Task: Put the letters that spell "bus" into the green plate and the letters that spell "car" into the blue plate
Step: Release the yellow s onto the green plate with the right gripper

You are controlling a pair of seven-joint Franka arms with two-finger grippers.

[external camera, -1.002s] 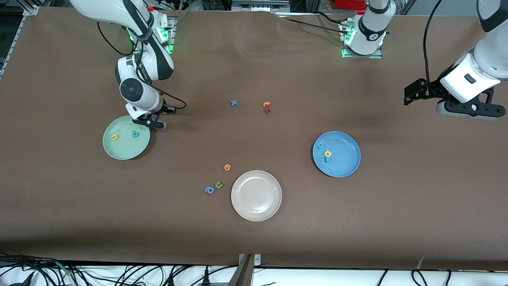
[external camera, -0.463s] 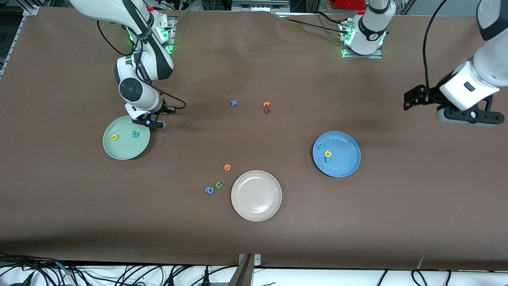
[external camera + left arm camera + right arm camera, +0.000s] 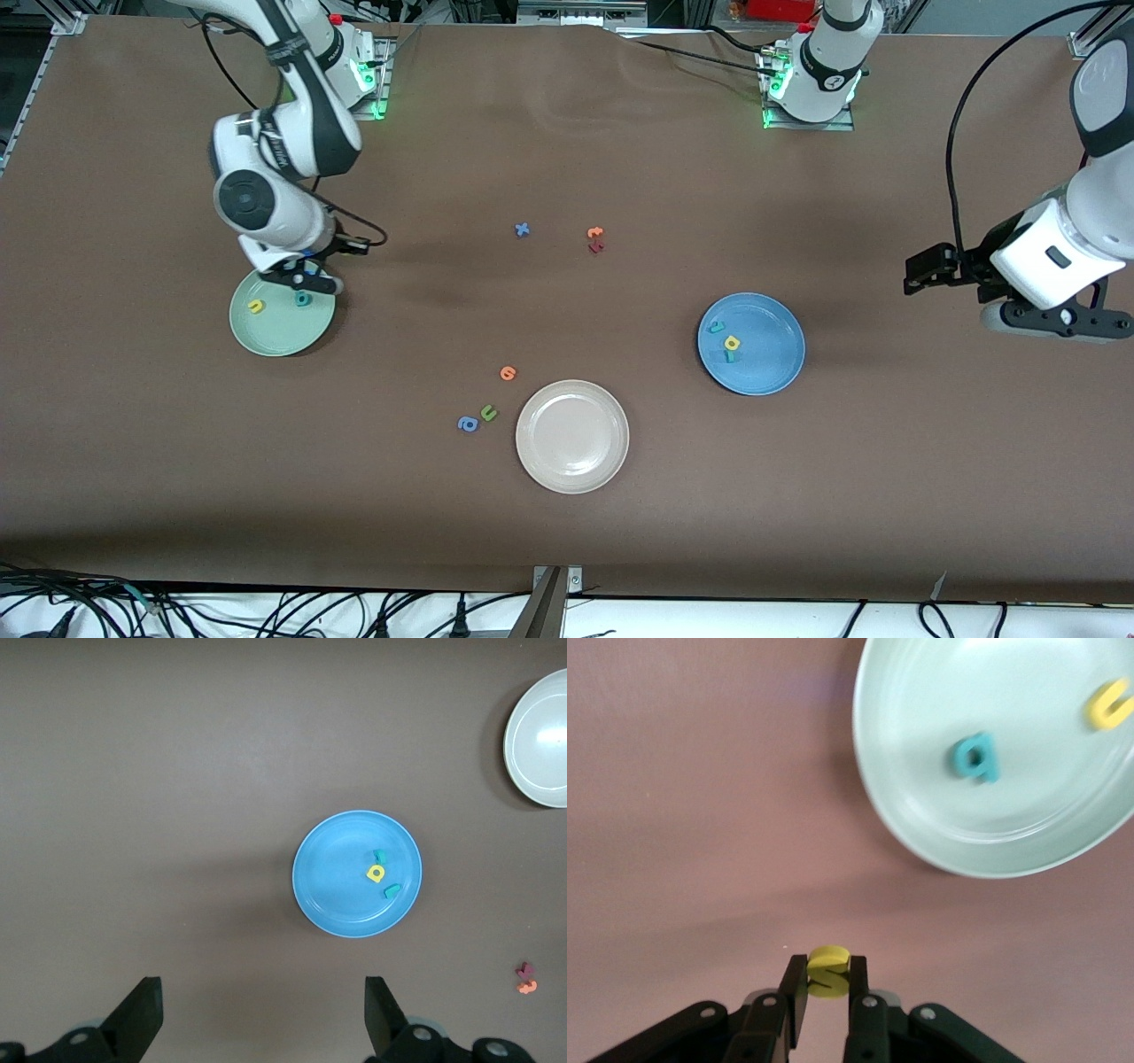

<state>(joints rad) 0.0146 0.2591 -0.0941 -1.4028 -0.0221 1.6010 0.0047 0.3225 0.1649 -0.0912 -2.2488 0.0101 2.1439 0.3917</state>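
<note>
With the teal c, yellow a and teal r foam letters (image 3: 727, 342) already in the round blue plate (image 3: 772, 374) and the teal b (image 3: 303, 299) and yellow u (image 3: 256, 307) in the round mint-green plate (image 3: 275, 338), the yellow foam s (image 3: 827, 972) is pinched in the right gripper (image 3: 826, 985) above that plate's rim, while the left gripper (image 3: 261, 1019) waits with fingers apart.

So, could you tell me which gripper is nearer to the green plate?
Right. The right gripper hovers at the green plate's rim, holding the yellow s. The left gripper waits, open, at the left arm's end of the table.
</note>
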